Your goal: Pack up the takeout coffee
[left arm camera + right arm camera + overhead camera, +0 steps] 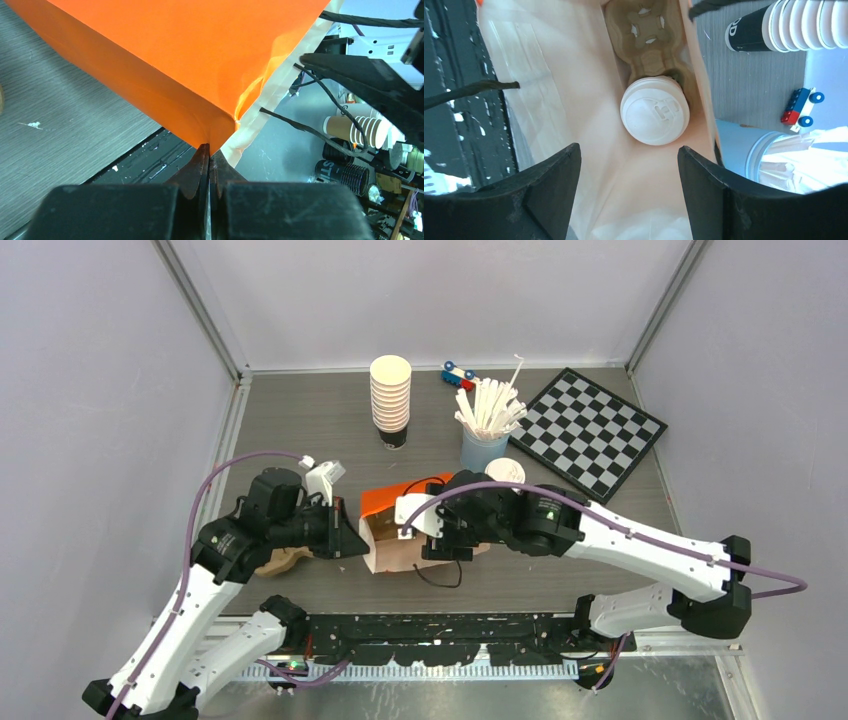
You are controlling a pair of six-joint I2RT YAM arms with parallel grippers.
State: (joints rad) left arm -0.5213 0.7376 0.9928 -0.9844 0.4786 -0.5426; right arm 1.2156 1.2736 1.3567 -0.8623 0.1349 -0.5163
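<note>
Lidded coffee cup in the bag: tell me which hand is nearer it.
Right. The right hand hangs open just above the cup; the left hand pinches the edge of the orange bag, outside it.

At frame centre, orange bag, mouth open. At its left edge, left gripper; over the mouth, right gripper. Toward upper right, 1 lidded white cup just beside blue cup of sticks.
</note>
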